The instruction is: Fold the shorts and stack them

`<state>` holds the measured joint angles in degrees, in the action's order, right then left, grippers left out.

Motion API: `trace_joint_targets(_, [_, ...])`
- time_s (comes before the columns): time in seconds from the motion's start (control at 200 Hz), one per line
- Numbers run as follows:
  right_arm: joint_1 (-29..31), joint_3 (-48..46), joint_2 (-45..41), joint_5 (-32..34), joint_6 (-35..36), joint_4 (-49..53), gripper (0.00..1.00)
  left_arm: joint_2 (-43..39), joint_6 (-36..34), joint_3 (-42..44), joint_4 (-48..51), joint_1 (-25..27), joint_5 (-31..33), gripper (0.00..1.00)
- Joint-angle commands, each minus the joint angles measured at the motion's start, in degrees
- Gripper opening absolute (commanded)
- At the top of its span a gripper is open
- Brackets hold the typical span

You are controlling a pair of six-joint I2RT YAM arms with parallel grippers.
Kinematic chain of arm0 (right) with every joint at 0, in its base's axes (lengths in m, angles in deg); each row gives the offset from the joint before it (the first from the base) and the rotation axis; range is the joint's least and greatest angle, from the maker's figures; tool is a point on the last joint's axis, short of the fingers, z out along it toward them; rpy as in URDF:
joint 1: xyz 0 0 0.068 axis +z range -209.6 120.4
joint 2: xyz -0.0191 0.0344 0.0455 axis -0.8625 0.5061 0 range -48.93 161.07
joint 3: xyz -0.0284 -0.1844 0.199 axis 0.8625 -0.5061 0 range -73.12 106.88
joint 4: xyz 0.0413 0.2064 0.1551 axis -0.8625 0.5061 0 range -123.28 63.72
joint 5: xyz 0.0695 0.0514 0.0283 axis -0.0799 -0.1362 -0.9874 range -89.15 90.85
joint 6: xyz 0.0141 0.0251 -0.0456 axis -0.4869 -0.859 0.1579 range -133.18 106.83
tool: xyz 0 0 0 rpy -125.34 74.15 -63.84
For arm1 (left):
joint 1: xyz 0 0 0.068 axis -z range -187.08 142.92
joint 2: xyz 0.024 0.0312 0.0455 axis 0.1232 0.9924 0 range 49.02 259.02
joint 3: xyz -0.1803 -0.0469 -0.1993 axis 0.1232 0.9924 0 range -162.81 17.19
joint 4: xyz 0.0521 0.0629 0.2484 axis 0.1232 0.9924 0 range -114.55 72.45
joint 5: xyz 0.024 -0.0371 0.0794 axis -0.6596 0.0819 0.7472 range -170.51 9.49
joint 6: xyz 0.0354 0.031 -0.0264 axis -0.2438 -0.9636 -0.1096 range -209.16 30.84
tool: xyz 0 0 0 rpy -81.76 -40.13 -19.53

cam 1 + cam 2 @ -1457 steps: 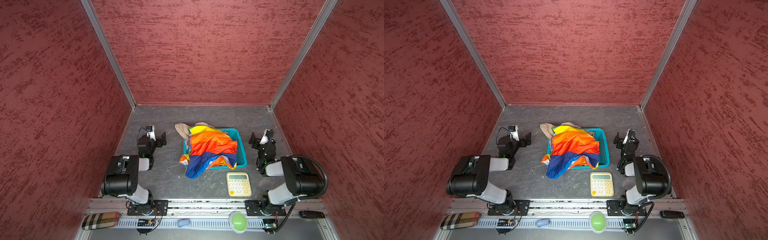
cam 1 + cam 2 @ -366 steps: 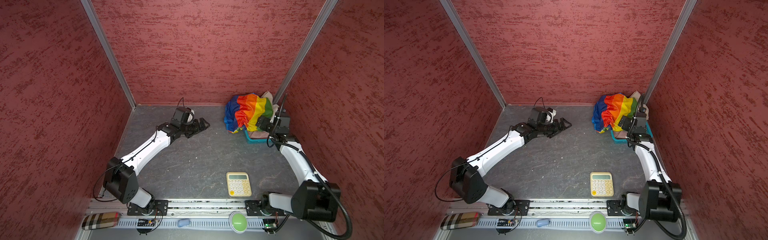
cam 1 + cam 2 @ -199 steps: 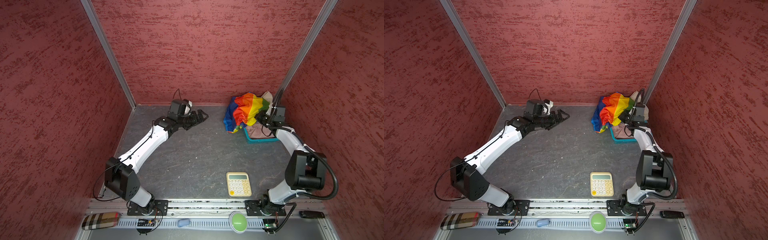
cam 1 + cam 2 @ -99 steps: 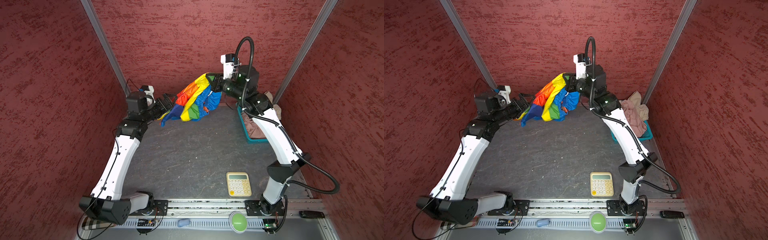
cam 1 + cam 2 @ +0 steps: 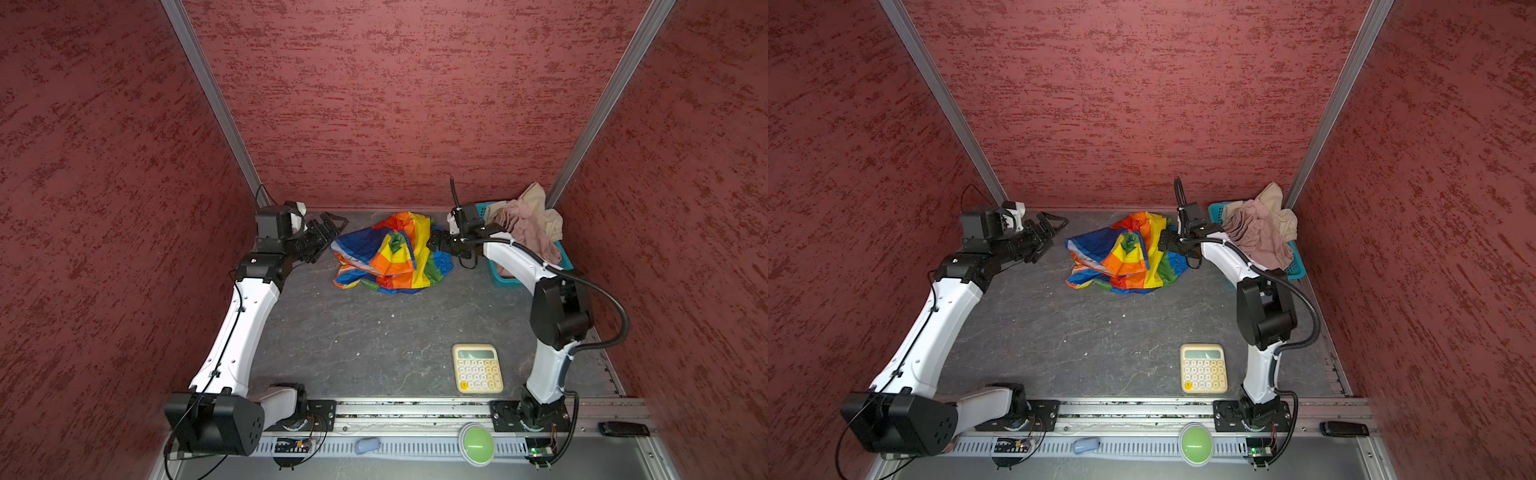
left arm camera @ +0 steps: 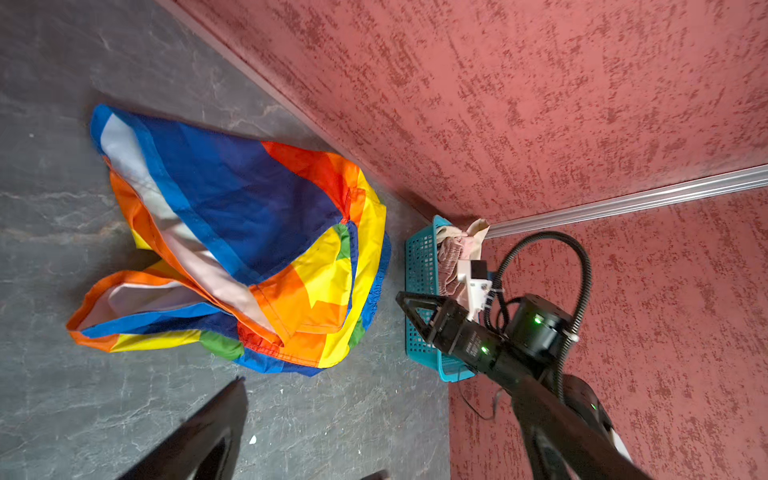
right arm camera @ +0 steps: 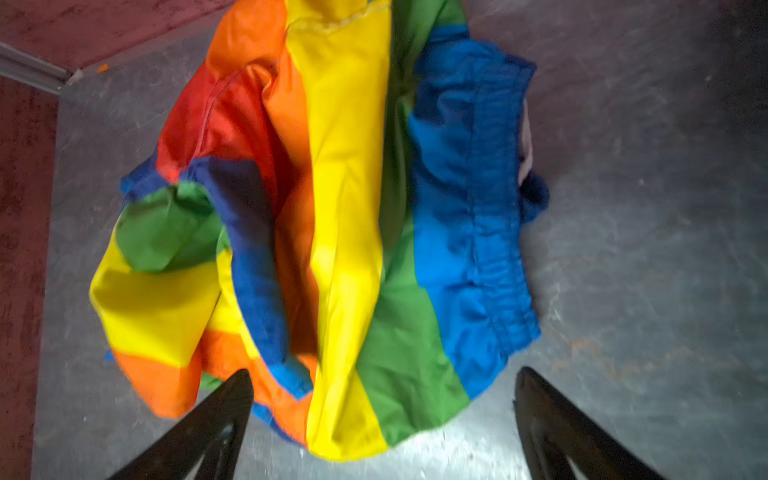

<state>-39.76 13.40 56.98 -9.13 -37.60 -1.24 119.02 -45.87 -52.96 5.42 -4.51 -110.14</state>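
Moved: rainbow shorts (image 5: 388, 255) dropped from mid-air, now crumpled on the table (image 5: 374, 332), far middle.
Right gripper (image 5: 433, 242): fingers wide, holding nothing, just right of them.
Left gripper (image 5: 334, 226): wide too, empty, just left.

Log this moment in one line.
left gripper open | right gripper open | crumpled rainbow fabric shorts lying unheld | pink and beige shorts in teal plastic basket

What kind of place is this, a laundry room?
Probably a robot test booth: red textured walls box in a grey table, and two white-and-black robot arms are bolted to a metal rail.
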Motion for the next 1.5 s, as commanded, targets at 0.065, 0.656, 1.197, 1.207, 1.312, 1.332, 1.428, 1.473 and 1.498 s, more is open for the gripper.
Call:
trace_joint_targets(0.065, [0.4, -11.9, -6.0, 0.2, -1.9, -9.7, 0.99, 4.2, 2.2, 3.8, -4.0, 4.7, -2.7, 0.99])
trace_joint_targets(0.656, [-2.5, -21.6, 7.1, -3.0, -15.5, -32.5, 0.71, 13.1, 3.3, 4.5, -4.7, 16.6, -2.0, 0.99])
trace_joint_targets(1.197, [7.9, 38.0, 3.2, 9.9, 1.1, 2.7, 0.00, 4.8, 3.5, 3.9, -7.8, 17.2, -1.9, 0.99])
trace_joint_targets(1.207, [7.8, 39.1, 3.5, 9.8, 1.2, 3.1, 0.00, 4.7, 3.3, 3.9, -7.8, 17.3, -1.6, 0.99])
trace_joint_targets(1.312, [6.8, 51.9, 8.3, 9.0, 1.7, 9.1, 0.00, 4.8, 2.7, 4.1, -7.3, 18.2, 0.2, 0.99])
trace_joint_targets(1.332, [6.7, 54.2, 9.3, 9.0, 1.8, 10.3, 0.00, 5.1, 2.8, 4.4, -7.4, 18.3, 0.2, 0.99])
trace_joint_targets(1.428, [6.7, 60.5, 11.9, 8.0, 2.0, 13.6, 0.00, 5.9, 3.1, 6.2, -7.9, 18.4, 1.2, 0.99])
trace_joint_targets(1.473, [6.7, 60.7, 12.0, 7.6, 1.7, 13.7, 0.00, 6.2, 3.6, 7.0, -8.9, 18.4, 1.9, 0.99])
trace_joint_targets(1.498, [6.7, 60.5, 11.9, 7.4, 1.6, 13.8, 0.00, 6.4, 4.0, 7.2, -9.6, 18.4, 2.1, 0.99])
